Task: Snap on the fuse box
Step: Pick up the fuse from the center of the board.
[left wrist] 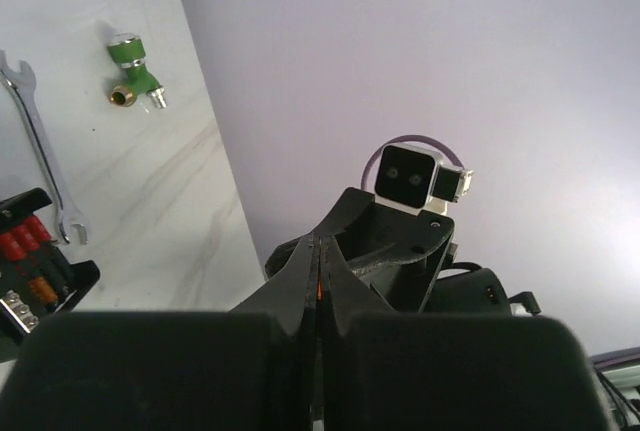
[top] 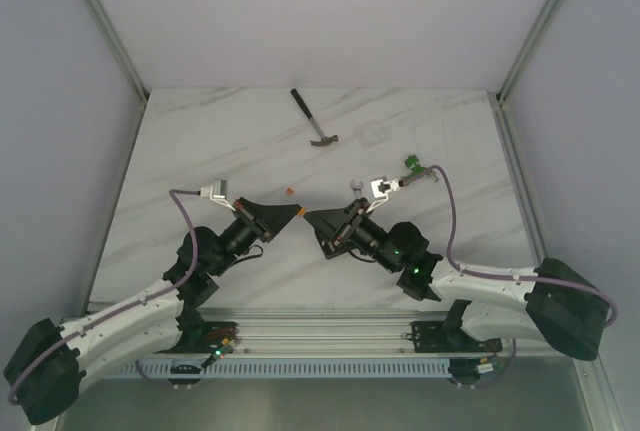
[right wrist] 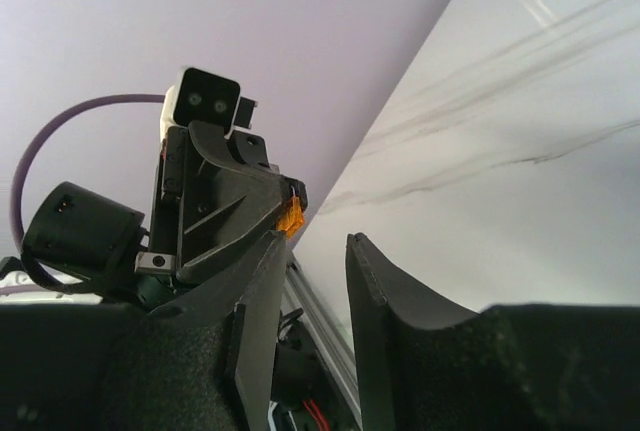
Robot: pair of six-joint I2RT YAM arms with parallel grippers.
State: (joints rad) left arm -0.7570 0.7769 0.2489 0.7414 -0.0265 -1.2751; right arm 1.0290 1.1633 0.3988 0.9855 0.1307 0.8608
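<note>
The fuse box [left wrist: 32,269] is a small black box with red and orange fuses. It lies on the table at the lower left of the left wrist view, next to the wrench's end. In the top view my right arm partly hides it. My left gripper [top: 296,212] is shut on a tiny orange fuse [right wrist: 291,217], held above the table. It also shows in its own view [left wrist: 318,251]. My right gripper [top: 308,217] is open and empty, tip to tip with the left gripper. Its fingers [right wrist: 262,281] stand apart, right beside the fuse.
A wrench [left wrist: 40,151] lies beside the fuse box. A green connector piece [top: 411,163] lies to its right. A hammer [top: 313,121] lies at the back middle. A loose orange fuse [top: 289,191] lies just behind the gripper tips.
</note>
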